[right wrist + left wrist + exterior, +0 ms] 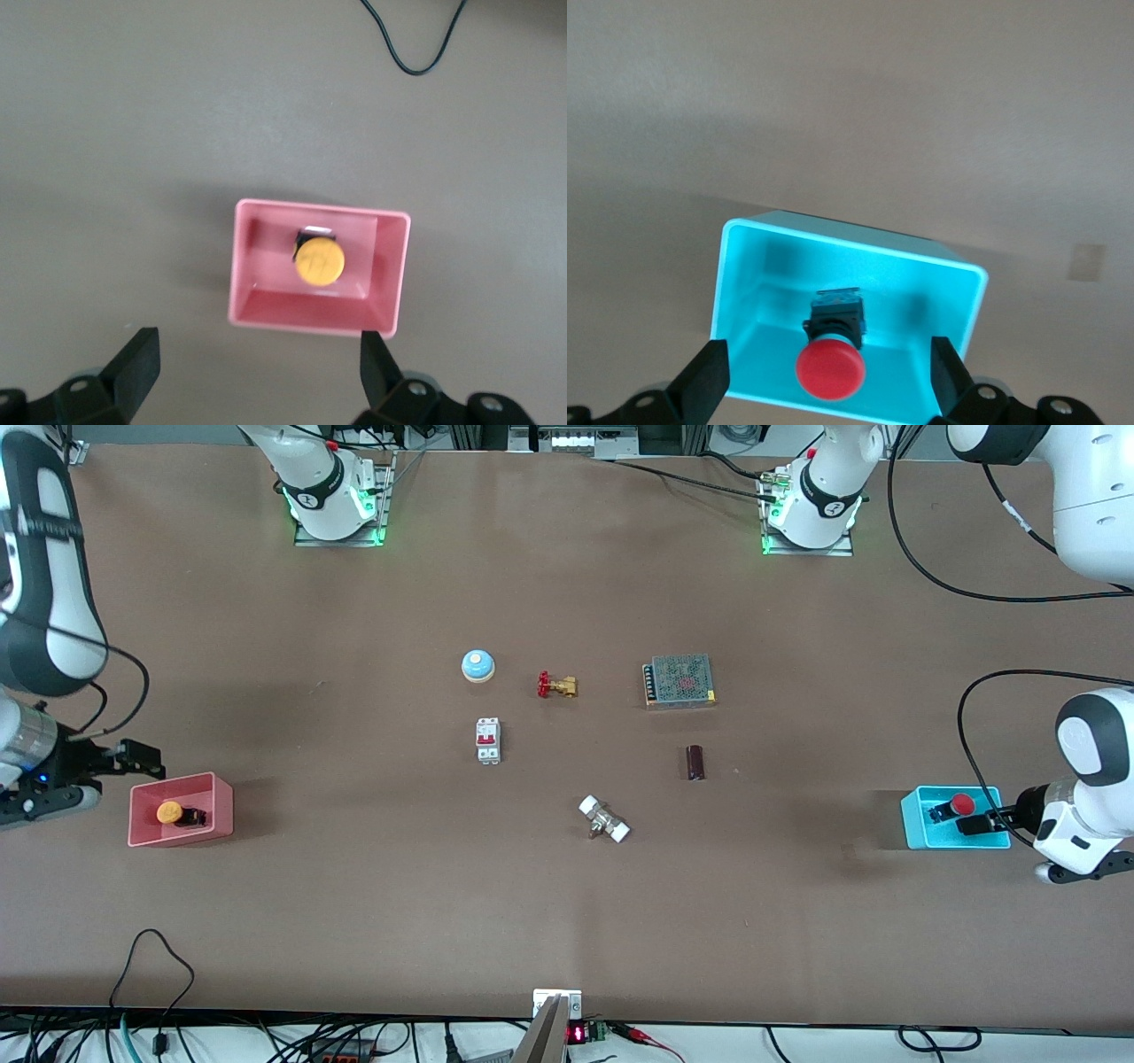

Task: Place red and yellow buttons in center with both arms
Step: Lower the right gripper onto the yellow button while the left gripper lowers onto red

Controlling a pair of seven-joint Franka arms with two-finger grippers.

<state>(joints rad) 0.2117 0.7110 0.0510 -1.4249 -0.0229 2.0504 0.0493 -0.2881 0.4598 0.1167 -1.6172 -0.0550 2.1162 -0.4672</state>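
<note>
The red button [962,805] sits inside the blue bin [912,819] at the left arm's end of the table, cap up on its dark body; the yellow button [169,812] lies in the pink bin [221,806] at the right arm's end. Neither has been lifted, so as I judge it the whole job is ahead of me: two grasps, two carries, two placements.

My left gripper [828,376] hangs low over the blue bin's edge, fingers [704,381] spread wide with the red cap between them, holding nothing. My right gripper [257,372] is beside the pink bin, fingers equally wide and empty, not yet over the yellow button.

The center, around the white breaker [488,740], already holds a bell [477,665], a brass valve [557,685], a dark cylinder [695,763] and a white-ended fitting [604,820], so bare brown table [567,921] among them is where both buttons must land.
</note>
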